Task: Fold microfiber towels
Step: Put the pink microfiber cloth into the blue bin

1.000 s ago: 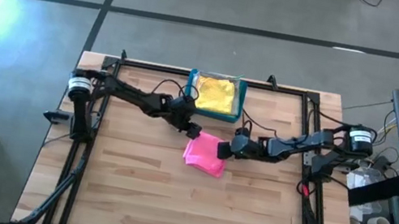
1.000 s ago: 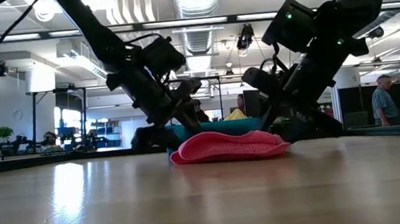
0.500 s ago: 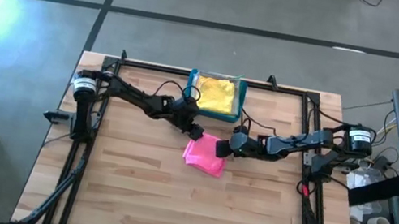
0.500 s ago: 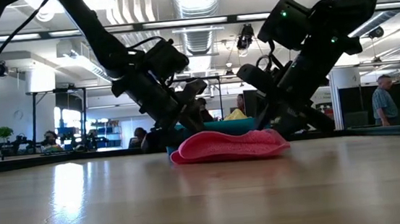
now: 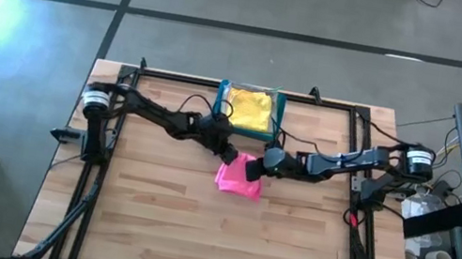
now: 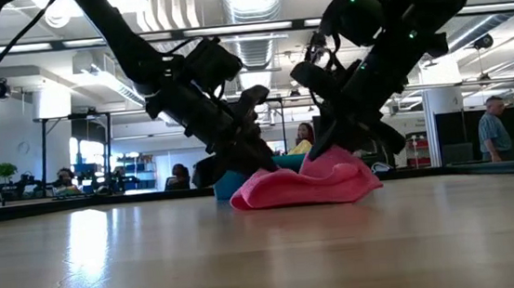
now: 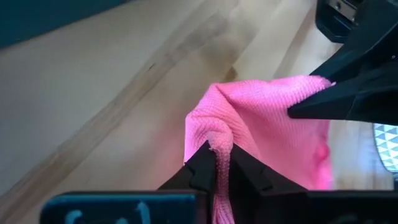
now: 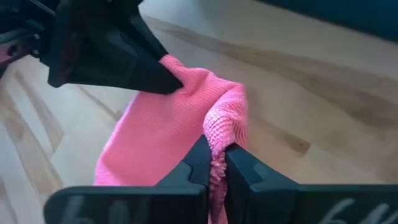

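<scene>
We're seeing both arms meeting mid-table over the pink towel (image 5: pixel 239 176), which is lying on the wooden table (image 5: pixel 148 220) just in front of the blue bin (image 5: pixel 274 121). The yellow towel (image 5: pixel 249 109) is sitting inside that bin.

Left gripper (image 7: pixel 214 171) is pinching a fold of the pink towel between closed fingers; the wrist view is showing cloth squeezed up between the two tips. In the high view it's sitting at the towel's back-left corner (image 5: pixel 229 153).

Right gripper (image 8: pixel 216 163) is doing the same: fingers pressed together on a bunched edge of pink cloth. In the high view it's at the towel's back-right corner (image 5: pixel 261 162), near the left gripper.

In the low view, the pink towel (image 6: pixel 303 185) is peaking up on its right side under the right gripper (image 6: pixel 325 149), while the rest is resting on the table. The left gripper (image 6: pixel 251 163) is meeting the cloth at its left edge, low down; we're not sure from this angle whether that corner is lifted at all.

A person (image 6: pixel 494 134) is standing in the room behind, far right.
</scene>
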Robot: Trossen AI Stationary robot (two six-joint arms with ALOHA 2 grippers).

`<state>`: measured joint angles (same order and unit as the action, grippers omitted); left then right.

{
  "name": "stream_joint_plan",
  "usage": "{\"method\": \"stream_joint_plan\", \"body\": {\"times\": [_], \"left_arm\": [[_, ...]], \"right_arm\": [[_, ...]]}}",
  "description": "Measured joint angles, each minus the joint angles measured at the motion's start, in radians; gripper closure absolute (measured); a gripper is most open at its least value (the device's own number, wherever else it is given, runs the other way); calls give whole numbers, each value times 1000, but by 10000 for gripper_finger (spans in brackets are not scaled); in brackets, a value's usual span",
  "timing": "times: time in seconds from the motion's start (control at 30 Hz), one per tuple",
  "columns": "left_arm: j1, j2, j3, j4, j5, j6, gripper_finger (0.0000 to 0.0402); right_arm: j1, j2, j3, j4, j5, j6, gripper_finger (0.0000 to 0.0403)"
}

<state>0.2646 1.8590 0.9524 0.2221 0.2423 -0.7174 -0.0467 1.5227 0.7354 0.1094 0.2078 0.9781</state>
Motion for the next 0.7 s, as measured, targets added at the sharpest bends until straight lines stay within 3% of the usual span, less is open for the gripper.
{"method": "stream_joint_plan", "body": {"times": [0.4,0.7], "left_arm": [[5,-179,2,7,-94,30,387],[82,-231,26,7,-197,156,387]], "right_arm": [[-32,-127,53,-7,70,-164,393],[-202,-149,139,-26,41,-303,394]]}}
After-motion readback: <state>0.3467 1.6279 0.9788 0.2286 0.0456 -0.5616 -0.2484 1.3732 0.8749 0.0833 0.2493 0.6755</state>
